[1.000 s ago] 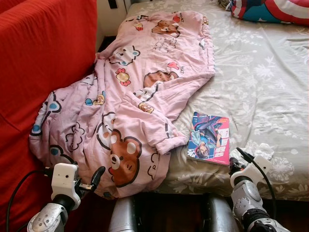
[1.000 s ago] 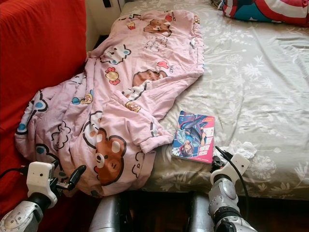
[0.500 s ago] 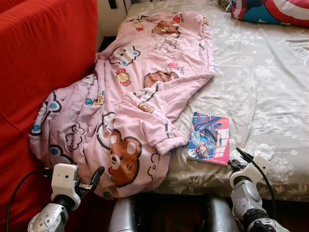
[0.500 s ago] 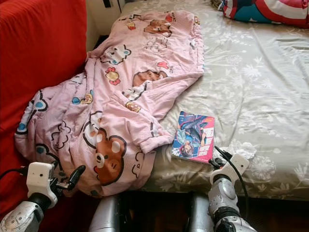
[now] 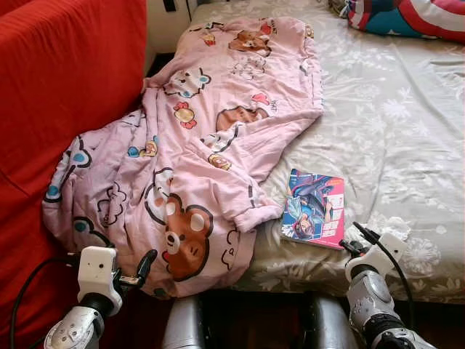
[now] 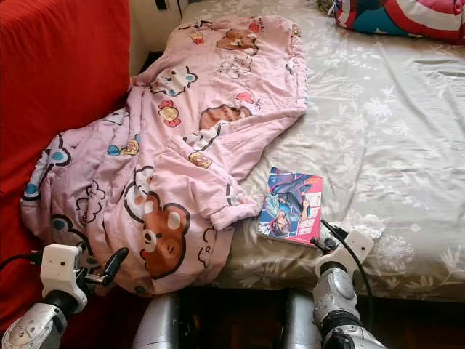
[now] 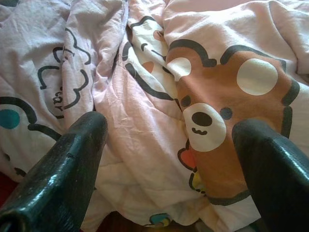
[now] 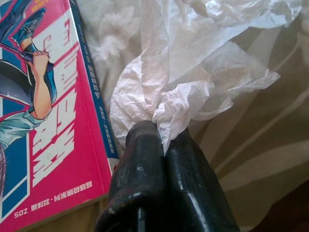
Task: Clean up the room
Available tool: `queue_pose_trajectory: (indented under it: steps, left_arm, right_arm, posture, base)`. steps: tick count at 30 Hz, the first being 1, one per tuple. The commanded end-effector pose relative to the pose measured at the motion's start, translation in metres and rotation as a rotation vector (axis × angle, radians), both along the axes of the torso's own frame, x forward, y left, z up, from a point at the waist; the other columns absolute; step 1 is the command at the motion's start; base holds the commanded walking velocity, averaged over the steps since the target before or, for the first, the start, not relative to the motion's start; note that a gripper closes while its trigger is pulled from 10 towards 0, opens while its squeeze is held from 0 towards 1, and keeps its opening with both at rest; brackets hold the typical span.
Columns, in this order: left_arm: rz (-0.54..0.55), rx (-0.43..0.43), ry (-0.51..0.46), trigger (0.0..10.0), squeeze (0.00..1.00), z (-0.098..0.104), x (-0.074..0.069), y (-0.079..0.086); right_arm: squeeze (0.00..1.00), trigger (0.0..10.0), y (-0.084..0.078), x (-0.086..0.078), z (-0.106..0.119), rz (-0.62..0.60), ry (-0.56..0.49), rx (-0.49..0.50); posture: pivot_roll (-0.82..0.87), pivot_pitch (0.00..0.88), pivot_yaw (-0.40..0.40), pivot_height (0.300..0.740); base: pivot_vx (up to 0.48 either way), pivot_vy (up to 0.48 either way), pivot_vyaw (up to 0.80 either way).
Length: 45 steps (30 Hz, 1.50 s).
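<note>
1. A crumpled white tissue (image 8: 193,92) lies on the bed (image 5: 407,131) near its front edge, toward the right-hand corner, just beside the comic (image 5: 314,208).
2. The right gripper (image 8: 164,145) has its two black fingers pressed together on a fold of that tissue; the paper bunches up out of the pinch and fans away over the sheet.
3. From the head view the same gripper (image 5: 354,244) sits low at the bed's front edge, its white wrist housing and a black cable just behind it.
4. The comic lies flat, cover up, close to the front edge, its pink spine side toward the tissue; in the wrist view the two look to be touching or nearly so.
5. Left of the comic, a pink blanket (image 5: 211,145) printed with bears runs from the far left part of the bed down to the front left corner and spills over both edges.
6. The left gripper (image 7: 169,140) hangs above that corner, fingers spread wide, facing the blanket's bear print without holding anything.
7. A red sofa (image 5: 65,80) stands against the bed's left side, with the blanket draped against it.
8. A cushion (image 5: 414,16) in red, white and blue rests at the far right corner of the bed.
</note>
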<state>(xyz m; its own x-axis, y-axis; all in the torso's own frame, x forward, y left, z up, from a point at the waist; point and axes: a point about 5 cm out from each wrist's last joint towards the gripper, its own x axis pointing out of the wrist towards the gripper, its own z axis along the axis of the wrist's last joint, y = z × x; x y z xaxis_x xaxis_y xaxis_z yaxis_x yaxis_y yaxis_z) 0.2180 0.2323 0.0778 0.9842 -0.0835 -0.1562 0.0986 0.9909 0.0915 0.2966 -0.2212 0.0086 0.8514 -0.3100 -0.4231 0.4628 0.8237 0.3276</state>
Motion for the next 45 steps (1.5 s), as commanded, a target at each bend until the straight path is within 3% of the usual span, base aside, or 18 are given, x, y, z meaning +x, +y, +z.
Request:
queue_pose_trajectory:
  steps: [1, 5, 8, 9, 10, 16, 19, 27, 33, 39, 45]
  left_arm:
    - [0.026, 0.001, 0.023, 10.0, 0.0, -0.007, -0.003, 0.004]
    - [0.047, -0.012, 0.015, 10.0, 0.0, -0.01, 0.0, 0.003]
    - [0.069, -0.031, 0.009, 10.0, 0.0, -0.013, 0.005, 0.001]
    - [0.08, -0.038, 0.009, 10.0, 0.0, -0.015, 0.007, 0.001]
    - [0.099, -0.059, 0.009, 10.0, 0.0, -0.018, 0.01, 0.002]
    - [0.141, -0.099, 0.02, 10.0, 0.0, -0.026, 0.015, 0.002]
    - [0.183, -0.121, 0.036, 10.0, 0.0, -0.036, 0.017, 0.003]
    - [0.215, -0.144, 0.077, 10.0, 0.0, -0.053, 0.024, 0.0]
    - [0.216, -0.157, 0.15, 10.0, 0.0, -0.071, 0.027, -0.006]
    - [0.214, -0.139, 0.251, 10.0, 0.0, -0.091, 0.026, -0.009]
    - [0.25, -0.198, 0.357, 10.0, 0.0, -0.108, 0.021, -0.011]
  right_arm:
    - [0.0, 0.0, 0.003, -0.003, -0.004, 0.0, 0.015, -0.013]
    - [0.0, 0.0, -0.006, -0.004, 0.002, -0.016, -0.018, -0.097]
    - [0.0, 0.0, -0.008, 0.0, 0.012, 0.029, -0.071, -0.216]
    - [0.0, 7.9, -0.007, 0.002, 0.016, 0.054, -0.098, -0.247]
    - [0.0, 10.0, -0.004, 0.003, 0.02, 0.083, -0.132, -0.273]
    - [0.0, 10.0, 0.005, 0.0, 0.017, 0.17, -0.152, -0.311]
    - [0.0, 10.0, 0.009, -0.012, 0.007, 0.195, -0.14, -0.297]
    - [0.0, 10.0, 0.006, -0.023, -0.007, 0.214, -0.052, -0.325]
    - [0.0, 10.0, 0.01, -0.028, -0.018, 0.304, 0.022, -0.319]
    - [0.0, 10.0, 0.006, -0.048, -0.038, 0.318, 0.16, -0.302]
    - [0.0, 10.0, 0.005, -0.074, -0.061, 0.322, 0.31, -0.266]
  posture:
    - [0.2, 0.141, 0.057, 0.592]
    - [0.19, 0.117, 0.037, 0.592]
    - [0.16, 0.097, 0.02, 0.592]
    - [0.15, 0.09, 0.016, 0.592]
    - [0.14, 0.081, 0.011, 0.592]
    - [0.11, 0.046, -0.01, 0.592]
    - [0.09, 0.01, -0.029, 0.592]
    - [0.07, 0.0, -0.043, 0.647]
    - [0.07, 0.0, -0.054, 0.687]
    - [0.07, 0.0, -0.056, 0.737]
    - [0.06, 0.0, -0.053, 0.74]
  base:
    - [0.0, 0.0, 0.0]
    - [0.0, 0.0, 0.0]
    - [0.0, 0.0, 0.0]
    - [0.0, 0.0, 0.0]
    - [0.0, 0.0, 0.0]
    - [0.0, 0.0, 0.0]
    - [0.0, 0.0, 0.0]
    - [0.0, 0.0, 0.0]
    - [0.0, 0.0, 0.0]
    - [0.0, 0.0, 0.0]
    - [0.0, 0.0, 0.0]
